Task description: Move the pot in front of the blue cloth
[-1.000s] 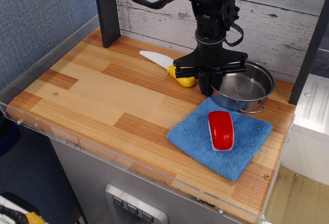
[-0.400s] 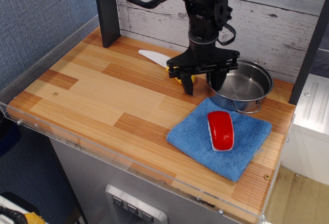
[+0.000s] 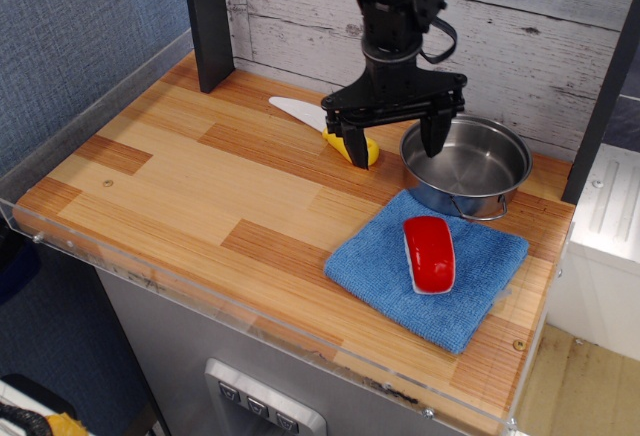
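Observation:
The shiny steel pot (image 3: 470,169) stands on the wooden table at the back right, just behind the blue cloth (image 3: 430,266). A red block (image 3: 428,253) lies on the cloth. My gripper (image 3: 394,146) hangs open above the pot's left rim. One finger is over the pot's inside and the other is left of it, over the yellow handle. It holds nothing.
A knife-like tool with a yellow handle (image 3: 355,146) and white blade (image 3: 300,112) lies left of the pot. A dark post (image 3: 208,21) stands at the back left. A clear plastic lip (image 3: 250,326) runs along the table's front edge. A white plank wall is behind.
The gripper has opened wide from nearly shut and risen a little, shifting slightly left. The pot has shifted slightly left; the cloth and red block have hardly moved.

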{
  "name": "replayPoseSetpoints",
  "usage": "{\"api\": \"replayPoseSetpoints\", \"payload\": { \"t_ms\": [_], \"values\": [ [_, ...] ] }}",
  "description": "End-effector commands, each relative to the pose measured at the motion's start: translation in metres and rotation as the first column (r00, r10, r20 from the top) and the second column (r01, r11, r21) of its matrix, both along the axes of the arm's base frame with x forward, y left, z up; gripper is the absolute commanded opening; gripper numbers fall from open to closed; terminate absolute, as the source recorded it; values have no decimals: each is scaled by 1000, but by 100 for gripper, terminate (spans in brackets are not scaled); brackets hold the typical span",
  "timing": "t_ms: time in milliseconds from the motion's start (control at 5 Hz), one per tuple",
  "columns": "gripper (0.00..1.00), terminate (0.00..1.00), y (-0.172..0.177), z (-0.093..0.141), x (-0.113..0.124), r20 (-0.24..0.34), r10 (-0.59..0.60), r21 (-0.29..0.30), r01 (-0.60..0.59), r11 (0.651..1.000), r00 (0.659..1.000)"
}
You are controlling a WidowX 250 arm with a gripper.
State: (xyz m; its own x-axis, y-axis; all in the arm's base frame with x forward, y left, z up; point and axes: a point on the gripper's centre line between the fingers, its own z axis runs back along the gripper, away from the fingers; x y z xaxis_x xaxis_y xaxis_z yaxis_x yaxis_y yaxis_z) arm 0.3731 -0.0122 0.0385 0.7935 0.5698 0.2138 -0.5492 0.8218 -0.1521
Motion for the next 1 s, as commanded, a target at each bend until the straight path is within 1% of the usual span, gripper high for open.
{"api": "replayPoseSetpoints", "payload": {
  "t_ms": [0, 200, 600, 800],
  "values": [
    [100, 0, -1, 74, -13, 163, -46, -56, 56, 997, 986],
    [100, 0, 0, 96, -23, 193, -36, -45, 46, 998, 981],
    [100, 0, 0, 96, -23, 193, -36, -45, 46, 998, 981],
    [100, 100, 0, 96, -23, 193, -36, -45, 46, 998, 981]
  ]
}}
